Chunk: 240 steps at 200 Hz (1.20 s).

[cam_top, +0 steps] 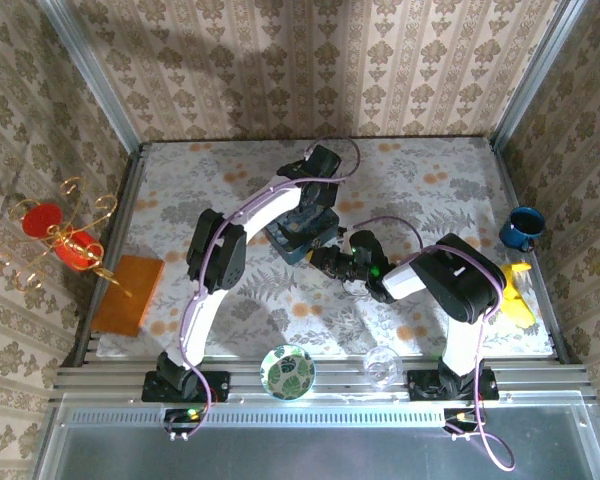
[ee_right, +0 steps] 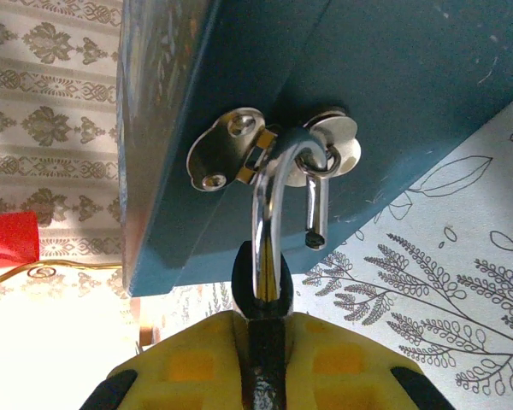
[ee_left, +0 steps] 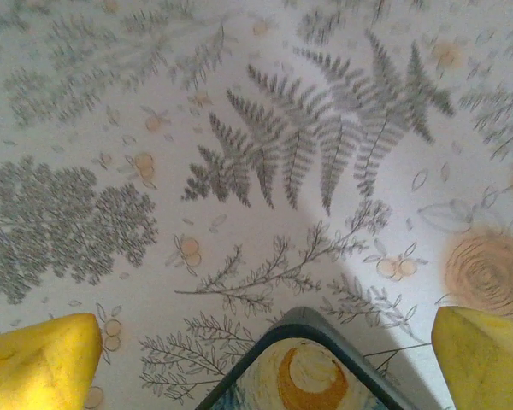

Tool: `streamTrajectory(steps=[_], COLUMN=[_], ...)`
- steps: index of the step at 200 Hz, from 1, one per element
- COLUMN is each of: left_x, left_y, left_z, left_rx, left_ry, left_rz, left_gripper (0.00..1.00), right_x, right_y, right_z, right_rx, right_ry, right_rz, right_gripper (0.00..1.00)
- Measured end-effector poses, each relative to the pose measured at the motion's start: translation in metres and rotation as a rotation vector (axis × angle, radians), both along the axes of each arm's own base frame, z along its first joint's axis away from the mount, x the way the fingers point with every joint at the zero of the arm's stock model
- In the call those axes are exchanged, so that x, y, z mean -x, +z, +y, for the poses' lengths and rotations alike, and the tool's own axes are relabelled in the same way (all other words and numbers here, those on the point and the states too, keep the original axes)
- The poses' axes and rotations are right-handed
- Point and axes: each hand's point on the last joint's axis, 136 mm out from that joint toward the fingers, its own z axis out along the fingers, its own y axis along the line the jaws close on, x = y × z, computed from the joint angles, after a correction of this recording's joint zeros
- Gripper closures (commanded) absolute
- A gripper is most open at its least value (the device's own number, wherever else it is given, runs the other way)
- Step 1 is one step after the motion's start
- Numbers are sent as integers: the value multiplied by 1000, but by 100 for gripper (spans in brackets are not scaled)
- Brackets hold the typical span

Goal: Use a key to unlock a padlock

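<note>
Fingers (ee_right: 179,367) on your right gripper (ee_right: 265,342) are clenched tight on the padlock (ee_right: 261,286). You can see its dark body pinched in the slot between the two yellow pads, right up against the wrist camera. Just past that, the silver shackle (ee_right: 274,192) curves up out of the body and hooks through the ring of the hasp (ee_right: 227,158) on the blue tin (ee_right: 393,77). The shackle's short leg hangs free with its tip out in the open, not seated in the body, so the lock looks popped. Behind the tin there's fern-print tablecloth (ee_right: 462,325) on one side and the patterned wall (ee_right: 43,111) on the other. Your left gripper (ee_left: 261,367) is spread wide with nothing in it: one yellow finger (ee_left: 38,363) sits at each bottom corner of its wrist view, with a corner of the tin's painted lid poking up between them, and I can't tell if either is touching it. From the top camera, a leaf-pattern bowl (cam_top: 287,372) and a clear glass (cam_top: 381,365) sit at the near edge. Both arms meet over the tin mid-table (cam_top: 430,170). An orange-brown block (cam_top: 128,293) is off to the left, something yellow (cam_top: 518,295) to the right, and a blue mug (cam_top: 523,228) is further back.
</note>
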Motion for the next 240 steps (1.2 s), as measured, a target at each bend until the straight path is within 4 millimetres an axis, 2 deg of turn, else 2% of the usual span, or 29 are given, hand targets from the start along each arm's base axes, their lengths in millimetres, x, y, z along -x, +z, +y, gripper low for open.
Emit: streamTrajectory(steps=[51,135,166,205,240], left_x=[2,3,3,0,-2], left_y=[-9,-10,-10,-9,-7], left_z=[-6,-7,-5,-2,1], left_rx=[40,127,143,166,192], left_ry=[-9,-7,0,15,33], left_rz=[8,-34,-49,-68,-89], left_gripper=[11,15,20,22,29], right_x=[-3,-5,-6,-14,-28], right_y=[-2,-1,-2,-2,-2], right_z=[-7,-14,-18,-27,-39], right_rx=[1,-20,-20,-6,12], right_ry=[-16,2,4,-3,-32], right_rz=[3,17,25,32,50], right_gripper=[100,100,100,100,100])
